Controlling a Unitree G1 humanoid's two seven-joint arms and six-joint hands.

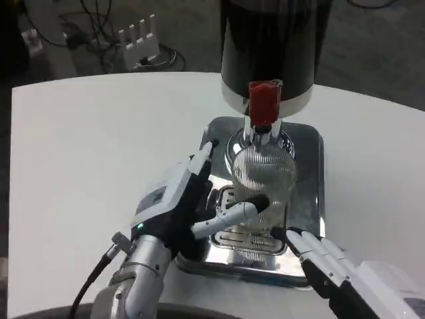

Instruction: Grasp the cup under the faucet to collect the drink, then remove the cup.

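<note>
On the white table (86, 146), the black dispenser (269, 46) stands over a steel drip tray (307, 199), its red faucet (264, 105) directly above the clear ribbed cup (262, 176) on the tray. The left hand (179, 206) holds its fingers open beside the cup. The right hand (325, 262) rests near the tray's front edge, fingers extended together, holding nothing.

Looks like a lab or test bay here: a bare white round-edged table (99, 133) sits on grey carpet floor (378, 46). Behind it, loose black cables (93, 26) trail around a white router with upright antennas.
</note>
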